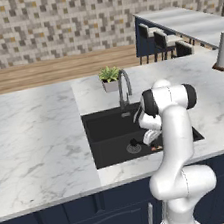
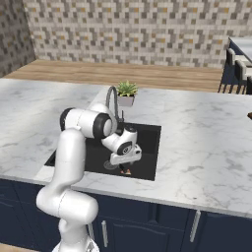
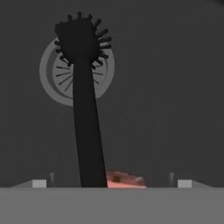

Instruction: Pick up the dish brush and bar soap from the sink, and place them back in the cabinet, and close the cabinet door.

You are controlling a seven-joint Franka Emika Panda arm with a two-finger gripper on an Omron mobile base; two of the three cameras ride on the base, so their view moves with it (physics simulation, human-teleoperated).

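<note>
Hovering over the sink (image 1: 99, 136), your gripper (image 3: 111, 183) was spread wide, holding nothing. Brush (image 3: 85, 109) lay near the front edge, head over the drain (image 3: 52, 81): light, stiff, thin; take mid-handle. Soap (image 3: 124, 179) lay beside it.

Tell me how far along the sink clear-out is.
Nothing is put away yet. The dish brush lies in the sink with its head over the drain, the bar soap beside its handle. The open hand hovers above the handle, gripping nothing. Left: both picks, stowing, closing the door.

Potted plant (image 1: 109, 77) by faucet (image 1: 124, 86); stools (image 1: 164, 40).
</note>
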